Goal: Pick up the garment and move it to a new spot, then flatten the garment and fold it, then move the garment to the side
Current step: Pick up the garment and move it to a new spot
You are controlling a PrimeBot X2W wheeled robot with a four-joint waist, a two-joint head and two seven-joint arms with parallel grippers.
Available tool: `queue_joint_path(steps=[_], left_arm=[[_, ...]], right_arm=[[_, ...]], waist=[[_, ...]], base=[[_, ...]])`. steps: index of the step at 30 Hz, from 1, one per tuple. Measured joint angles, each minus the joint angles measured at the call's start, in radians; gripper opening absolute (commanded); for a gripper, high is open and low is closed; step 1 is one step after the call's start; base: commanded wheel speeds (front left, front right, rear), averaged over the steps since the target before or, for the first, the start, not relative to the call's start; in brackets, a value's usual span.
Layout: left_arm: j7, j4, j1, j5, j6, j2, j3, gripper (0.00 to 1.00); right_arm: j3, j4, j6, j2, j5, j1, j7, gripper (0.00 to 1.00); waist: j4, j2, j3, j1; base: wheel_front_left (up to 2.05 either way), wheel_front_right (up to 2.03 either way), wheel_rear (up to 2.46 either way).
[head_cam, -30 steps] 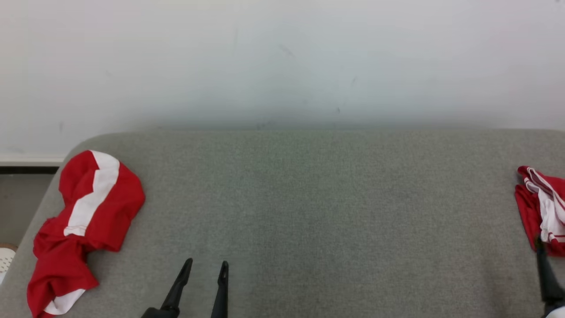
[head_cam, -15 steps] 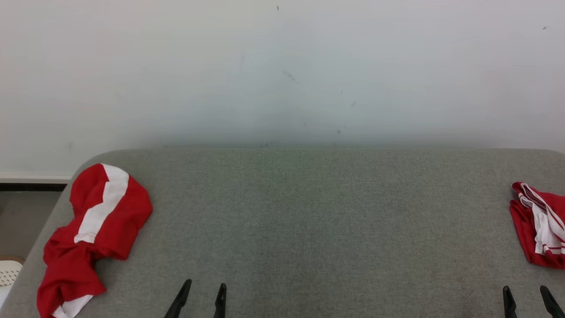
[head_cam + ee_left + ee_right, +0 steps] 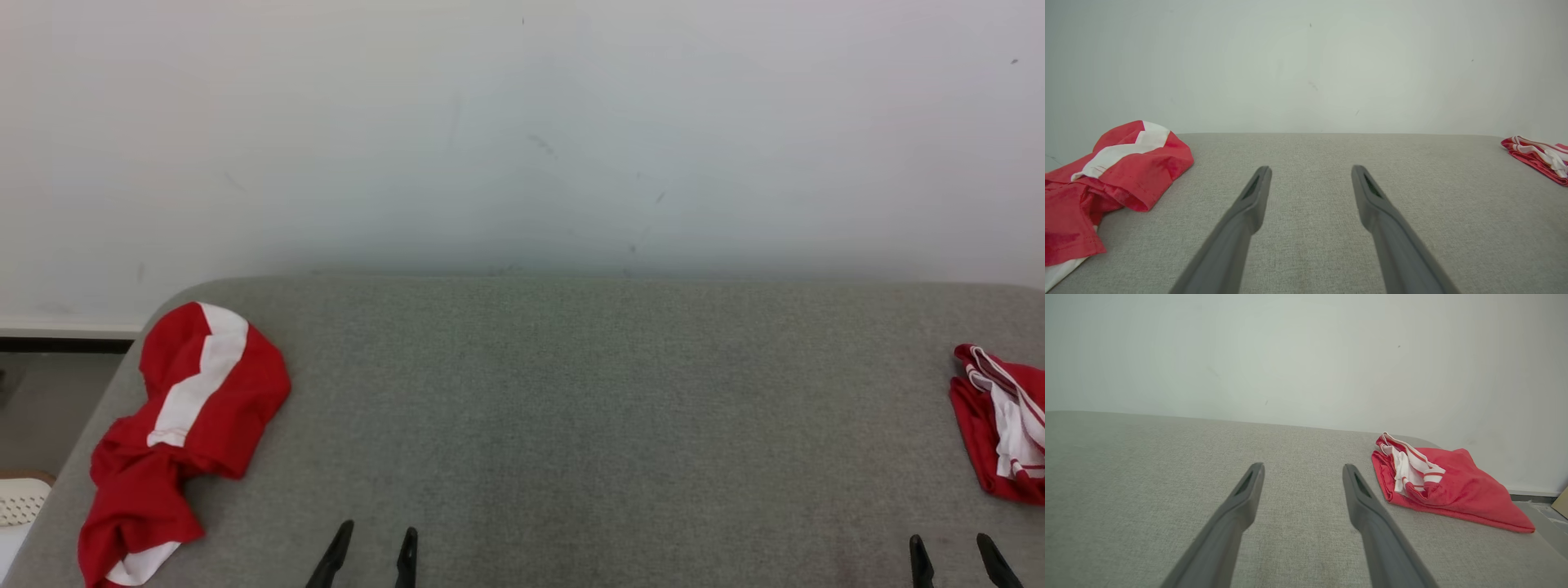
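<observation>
A crumpled red garment with a white stripe lies at the left end of the grey padded table, also seen in the left wrist view. A second red-and-white garment, folded, rests at the right edge. My left gripper is open at the front edge, right of the crumpled garment and apart from it. My right gripper is open near the front right, short of the folded garment, holding nothing.
A pale wall rises right behind the table. The table's left corner is rounded, with floor and a white perforated object beyond it. Floor also shows past the right end.
The camera has tilted up, shifting the scene down. My right gripper has drawn back from the folded garment to the front edge. Both garments lie as before.
</observation>
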Motion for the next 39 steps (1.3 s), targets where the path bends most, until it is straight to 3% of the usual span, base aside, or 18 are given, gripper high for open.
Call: queue_joint_path(steps=[8, 24, 33, 39], left_arm=[[0.0, 0.008, 0.0, -0.011, 0.002, 0.0, -0.003, 1.0], [0.0, -0.004, 0.047, 0.009, -0.019, 0.0, 0.062, 1.0], [0.0, -0.012, 0.023, -0.011, -0.03, 0.0, 0.107, 1.0], [0.0, 0.015, -0.14, -0.054, -0.072, 0.008, 0.168, 1.0]], right_arm=[[0.028, -0.006, 0.0, 0.012, 0.023, 0.018, 0.0, 1.0], [0.094, 0.013, 0.0, 0.039, 0.041, 0.014, 0.0, 1.0], [0.139, 0.014, 0.0, 0.033, 0.041, -0.001, 0.0, 1.0], [0.129, -0.012, 0.0, -0.026, 0.04, -0.023, 0.0, 1.0]], waist=[[0.072, 0.0, -0.008, 0.0001], [0.332, 0.0, -0.026, 0.0001], [0.324, 0.0, 0.015, 0.0001], [0.313, 0.0, 0.091, 0.0001]], base=[[0.0, 0.0, 0.0], [0.0, 0.0, 0.0], [0.0, 0.0, 0.0], [0.0, 0.0, 0.0]])
